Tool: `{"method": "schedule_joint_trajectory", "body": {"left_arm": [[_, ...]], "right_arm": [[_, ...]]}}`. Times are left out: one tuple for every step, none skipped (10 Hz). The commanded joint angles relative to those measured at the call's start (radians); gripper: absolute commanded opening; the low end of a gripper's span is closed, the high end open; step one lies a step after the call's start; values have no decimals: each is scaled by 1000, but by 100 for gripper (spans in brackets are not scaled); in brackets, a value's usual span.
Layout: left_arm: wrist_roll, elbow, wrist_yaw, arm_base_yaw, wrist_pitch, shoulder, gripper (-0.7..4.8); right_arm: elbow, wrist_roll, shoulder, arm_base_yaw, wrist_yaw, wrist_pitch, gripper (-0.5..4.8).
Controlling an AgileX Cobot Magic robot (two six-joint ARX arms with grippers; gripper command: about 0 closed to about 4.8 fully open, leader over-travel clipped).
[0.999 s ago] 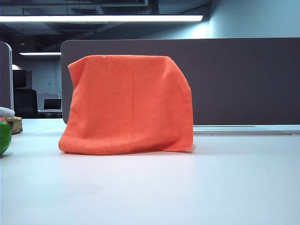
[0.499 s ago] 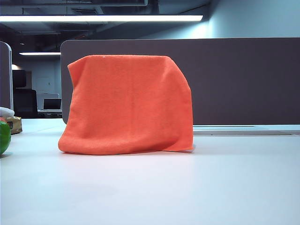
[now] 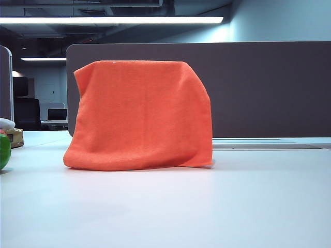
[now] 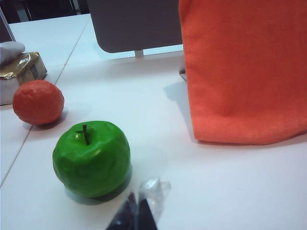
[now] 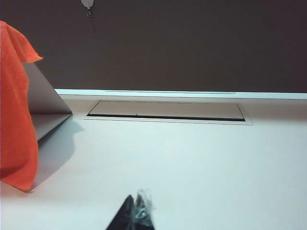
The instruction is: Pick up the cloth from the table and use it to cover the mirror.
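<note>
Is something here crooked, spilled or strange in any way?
Nothing spilled or damaged. The cloth hangs slightly unevenly over the mirror: its right top corner slopes down, and its hem bunches on the table. The left gripper and the right gripper are shut, holding nothing.

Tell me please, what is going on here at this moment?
The orange cloth is draped over the upright mirror on the white table, hiding its front. Nothing is being handled: the left gripper is shut and empty near a green apple, and the right gripper is shut beside the covered mirror.

Orange cloth (image 3: 139, 116), green apple (image 4: 91, 158).
</note>
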Motion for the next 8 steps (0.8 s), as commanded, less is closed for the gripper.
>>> {"method": "schedule_joint_trajectory", "body": {"left_arm": [[-16,3,28,64,33,0,-6],[-20,3,67,92,43,0,-6],[-20,3,92,110,49,0,-6],[-21,3,122,139,48,0,-6],[-24,3,138,156,48,0,-6],[-46,3,140,163,48,0,-6],[-87,3,137,163,47,0,-6],[-92,3,109,163,45,0,-6]], "right_arm": [[0,-7,-1,-35,-23,36,-5],[0,-6,-1,-52,-47,37,-5],[0,-6,-1,-61,-63,36,-5],[0,-5,-1,-69,-78,36,-5],[0,-5,-1,-69,-78,33,-5],[0,3,0,-69,-78,10,-5],[0,3,0,-69,-78,7,-5],[0,3,0,-69,-78,8,-5]]}}
